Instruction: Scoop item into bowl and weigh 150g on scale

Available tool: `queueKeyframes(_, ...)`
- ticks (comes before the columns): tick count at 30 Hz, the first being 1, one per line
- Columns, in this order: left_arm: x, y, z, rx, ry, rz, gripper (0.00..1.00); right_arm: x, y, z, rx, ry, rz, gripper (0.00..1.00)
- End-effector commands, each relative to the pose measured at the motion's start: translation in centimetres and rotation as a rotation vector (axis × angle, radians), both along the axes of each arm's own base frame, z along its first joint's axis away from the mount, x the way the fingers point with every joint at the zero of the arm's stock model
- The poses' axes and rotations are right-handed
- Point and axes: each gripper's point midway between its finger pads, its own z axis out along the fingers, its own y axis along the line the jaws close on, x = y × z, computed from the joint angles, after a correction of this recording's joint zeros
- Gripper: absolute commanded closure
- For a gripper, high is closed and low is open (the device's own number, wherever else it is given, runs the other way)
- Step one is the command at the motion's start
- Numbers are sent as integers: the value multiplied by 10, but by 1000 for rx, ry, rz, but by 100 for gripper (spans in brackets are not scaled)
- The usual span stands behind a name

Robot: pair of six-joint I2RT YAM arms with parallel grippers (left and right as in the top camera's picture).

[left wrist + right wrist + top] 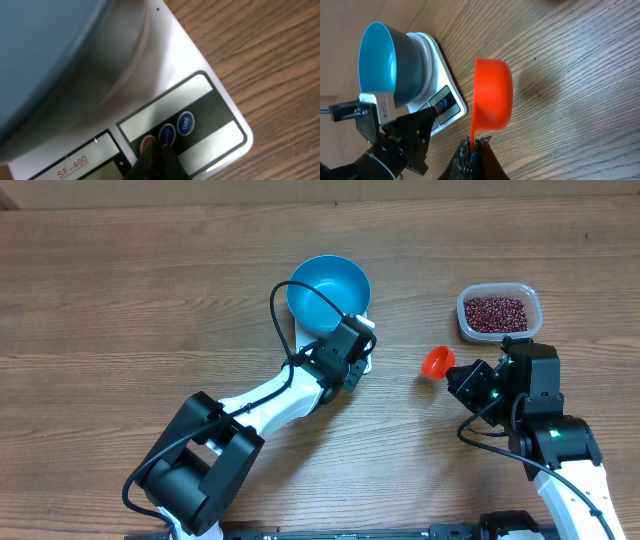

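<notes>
The blue bowl (328,292) stands on the white scale (303,337) at the middle back, and no beans show in it. My left gripper (362,352) is shut, its tips (161,145) pressed on the scale's (210,105) button strip between the red and blue buttons, right beside the bowl (45,60). Dark red-brown beans (495,311) fill a clear tub at the right back. My right gripper (462,375) is shut on the handle of an orange scoop (436,362), held above the table left of the tub. In the right wrist view the scoop (492,92) juts out from that gripper (476,142).
The clear plastic tub (534,308) sits close behind my right arm. The left arm's cable loops over the bowl's near rim (300,305). Bare wooden tabletop (120,300) lies all around. The bowl (377,60) and scale (440,60) also show in the right wrist view.
</notes>
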Motion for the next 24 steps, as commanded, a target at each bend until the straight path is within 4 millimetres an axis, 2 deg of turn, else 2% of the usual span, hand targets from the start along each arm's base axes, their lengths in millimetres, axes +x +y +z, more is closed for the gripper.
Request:
queueKeyframes(1,-2,3,-12,49,2,-8,96,7,-1,16,-12,-51,0,96)
queueKeyframes(24,0,5,-16,61,-7,6,96,7,-1,16,-12,-51,0,96)
